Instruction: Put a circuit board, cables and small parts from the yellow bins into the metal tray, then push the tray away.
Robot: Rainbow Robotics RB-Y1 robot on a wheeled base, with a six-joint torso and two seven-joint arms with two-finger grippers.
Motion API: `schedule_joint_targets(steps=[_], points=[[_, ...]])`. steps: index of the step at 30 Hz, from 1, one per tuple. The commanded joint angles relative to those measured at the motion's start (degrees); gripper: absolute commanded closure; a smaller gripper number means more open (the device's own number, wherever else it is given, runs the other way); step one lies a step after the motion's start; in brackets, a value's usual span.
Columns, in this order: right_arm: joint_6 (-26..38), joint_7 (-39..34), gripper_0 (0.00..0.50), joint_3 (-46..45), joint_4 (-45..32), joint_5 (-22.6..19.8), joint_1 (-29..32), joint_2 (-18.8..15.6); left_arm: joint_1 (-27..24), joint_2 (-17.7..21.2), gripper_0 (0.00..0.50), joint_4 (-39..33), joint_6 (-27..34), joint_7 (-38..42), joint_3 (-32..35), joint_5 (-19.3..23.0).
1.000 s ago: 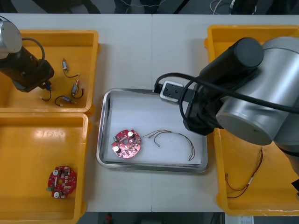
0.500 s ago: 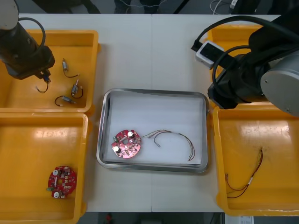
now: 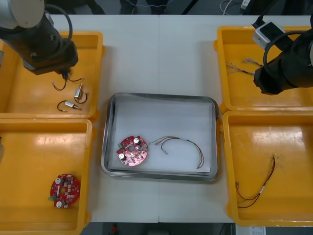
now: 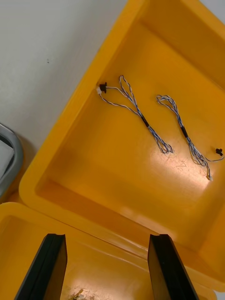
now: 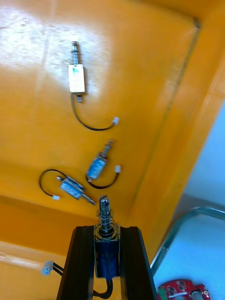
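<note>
My left gripper (image 5: 107,230) is shut on a small metal part (image 5: 106,243) with a spring end and a black lead. It hangs over the far left yellow bin (image 3: 29,105), near that bin's wall beside the metal tray (image 3: 111,105); the lead (image 3: 59,83) dangles below the arm. The tray holds a round red circuit board (image 3: 132,150) and a red and yellow cable (image 3: 183,146). My right gripper (image 4: 108,269) stands open with nothing between its fingers, above the far right bin. Two twisted blue and white cables (image 4: 133,105) lie in the far right bin (image 4: 117,187).
Three more small metal parts (image 5: 76,77) lie in the far left bin. A second circuit board (image 3: 64,190) lies in the near left bin, a red and yellow cable (image 3: 259,188) in the near right bin. Bare table stretches beyond the tray.
My left arm has lifted a small part and carried it right, toward the tray. My right arm has drawn back from over the tray to the far right bin.
</note>
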Motion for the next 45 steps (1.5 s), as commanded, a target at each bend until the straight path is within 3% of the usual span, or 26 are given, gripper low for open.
schedule_joint_targets(steps=[1,13,26,34,45], points=[[0.2,-1.5,0.000,-2.9,2.2,0.4,0.1,-2.8,-0.8,-3.7,0.500,-4.3,0.5,-0.9,-3.3,-0.9],[0.2,0.0,0.000,-8.3,16.1,-0.7,-4.5,-5.2,1.4,-11.6,0.500,-4.9,0.5,2.4,-9.5,-4.4],[0.2,-0.3,0.000,-12.8,23.2,-1.1,-4.6,-6.8,4.5,-13.7,0.500,-4.7,-1.7,6.0,-16.8,-5.0],[0.2,-1.4,0.000,-13.5,34.6,-0.3,-10.7,-6.8,4.8,-14.4,0.500,-2.3,-7.2,8.1,-20.6,-4.8],[-2.8,-0.3,0.000,-13.4,43.2,0.8,-16.2,-6.8,4.9,-14.4,0.499,1.4,-11.7,9.7,-24.5,-5.0]])
